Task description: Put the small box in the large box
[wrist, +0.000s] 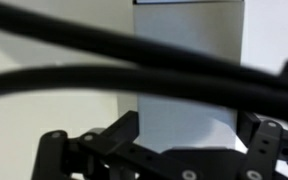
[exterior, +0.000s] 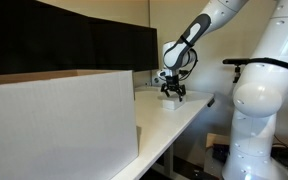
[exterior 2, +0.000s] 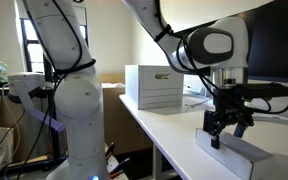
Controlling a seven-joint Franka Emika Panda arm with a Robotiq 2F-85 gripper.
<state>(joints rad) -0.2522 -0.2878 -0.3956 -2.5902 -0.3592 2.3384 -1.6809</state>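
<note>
The small box (exterior 2: 246, 158) lies flat on the white surface (exterior 2: 174, 135), well apart from the large box (exterior 2: 152, 90) and further along the same edge. That leaves it open from above, which explains why the arm comes down on it vertically. The hand (exterior 2: 229, 135) hangs directly over the small box with its fingers pointing down. In the wrist view the fingers (wrist: 127, 130) stand spread, one on each side of the small box (wrist: 189, 80), so the hand reads as released and not clenched on anything. Whether the pads already touch the box's sides cannot be told, since dark cables cross that view. The fingers appear to straddle the box across its narrow width, probably because that is the only span they can close over. In an exterior view the large box (exterior: 59, 125) fills the foreground, its brownish cardboard top edge well above the surface, while the hand (exterior: 172, 90) and small box (exterior: 171, 100) sit far beyond it. Judging from this, the grasp is not yet made. The carry will then need a lift high enough to clear that tall wall before lowering inside.
</note>
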